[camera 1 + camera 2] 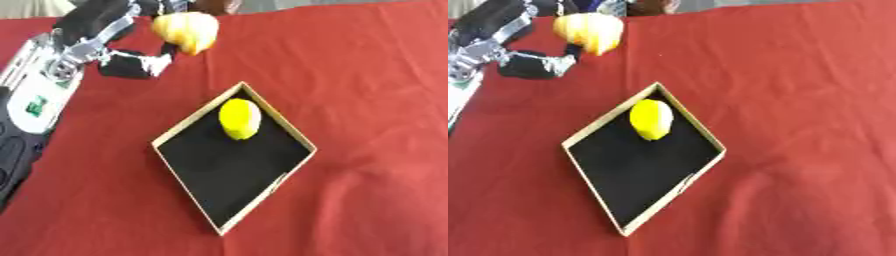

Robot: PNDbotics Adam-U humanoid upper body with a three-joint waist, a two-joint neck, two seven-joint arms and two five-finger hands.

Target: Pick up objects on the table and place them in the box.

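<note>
Nearest us, shallow black box [188, 131] holds a yellow lemon [239, 118]; our left hand [131, 64] pinches an orange-yellow fruit [186, 30] at the table's far edge, so we must carry it over the box.

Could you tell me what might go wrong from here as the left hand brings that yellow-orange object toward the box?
1. The left hand grips the yellow-orange object only at one edge, so it could slip onto the red cloth short of the box.
2. The yellow lemon-like object already sits in the box's far corner; a drop there could knock it or bounce out.
3. The box's low rim might catch the fingers.
</note>
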